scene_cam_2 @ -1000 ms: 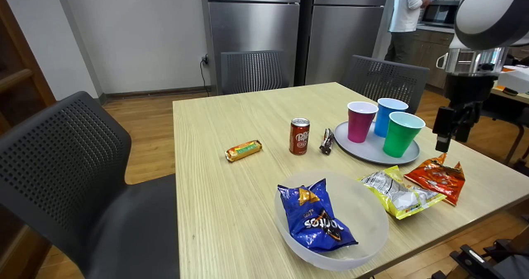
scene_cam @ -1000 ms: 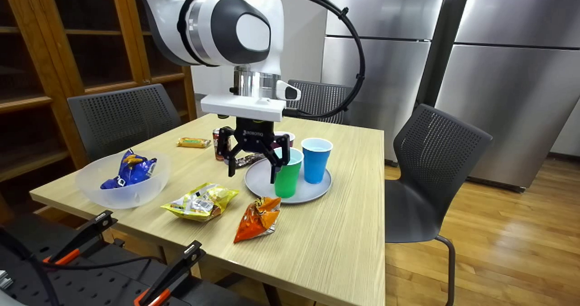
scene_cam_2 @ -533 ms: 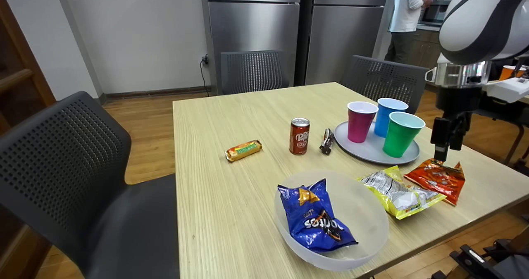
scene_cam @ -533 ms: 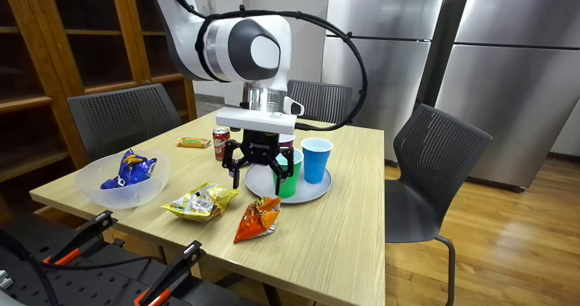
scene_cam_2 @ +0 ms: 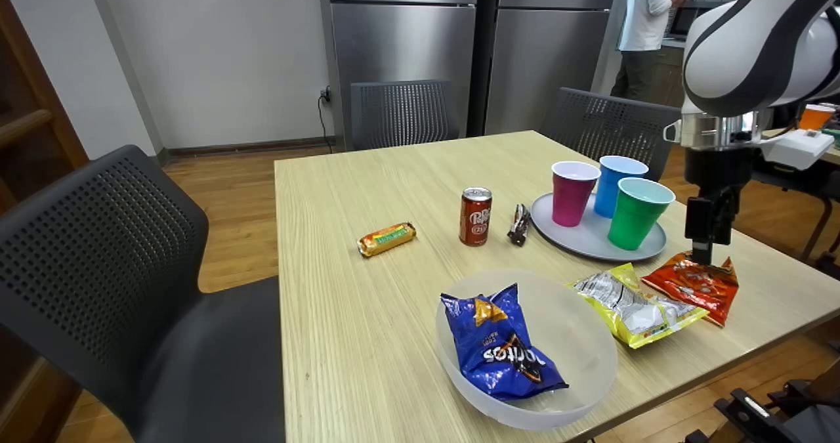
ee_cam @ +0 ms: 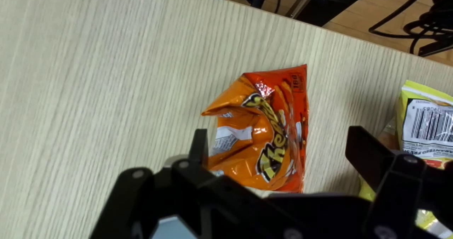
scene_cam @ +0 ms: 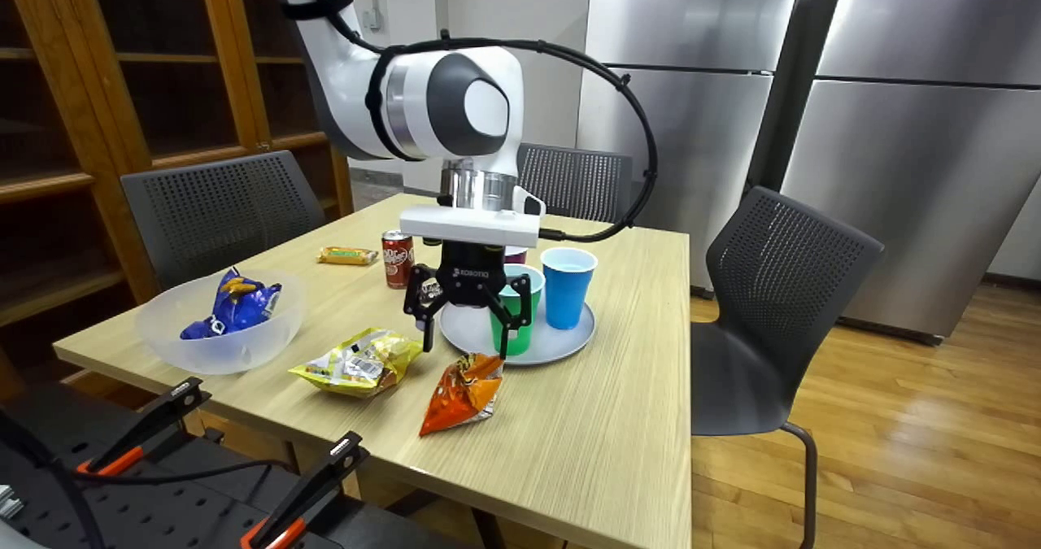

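Observation:
My gripper is open and empty, pointing down above the table. Its fingers also show in an exterior view. It is nearest to a crumpled orange-red snack bag. In the wrist view the bag lies between the two spread fingers, closer to the left finger. I cannot tell whether a fingertip touches it. A yellow snack bag lies beside the orange one and shows partly behind the right finger in the wrist view. A green cup stands behind the gripper, partly hidden in an exterior view.
A grey plate carries the green cup, a blue cup and a magenta cup. A translucent bowl holds a blue chip bag. A soda can, a dark wrapper and a yellow bar lie farther off.
My gripper has come down toward the orange bag, shifting slightly right in an exterior view and slightly left in another. The fingers stay open. The objects on the table have not moved.

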You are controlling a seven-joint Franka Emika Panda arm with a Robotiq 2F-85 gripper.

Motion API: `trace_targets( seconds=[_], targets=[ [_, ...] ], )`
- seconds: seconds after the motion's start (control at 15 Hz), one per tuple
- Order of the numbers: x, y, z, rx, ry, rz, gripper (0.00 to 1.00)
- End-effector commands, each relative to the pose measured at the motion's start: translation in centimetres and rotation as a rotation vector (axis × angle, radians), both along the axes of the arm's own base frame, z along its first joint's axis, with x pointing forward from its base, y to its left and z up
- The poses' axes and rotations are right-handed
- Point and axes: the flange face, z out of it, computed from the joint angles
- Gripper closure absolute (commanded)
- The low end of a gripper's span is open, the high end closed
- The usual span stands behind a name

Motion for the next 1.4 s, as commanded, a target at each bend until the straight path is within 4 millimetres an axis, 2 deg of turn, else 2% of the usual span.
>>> trace_targets(
  seconds=[0.0, 1.33],
  targets=[
    [0.1, -0.3, 0.3, -0.006, 0.031, 0.02, 0.0],
    [-0.4, 0.3, -1.7, 0.003, 0.076, 0.009, 0.0]
  ],
)
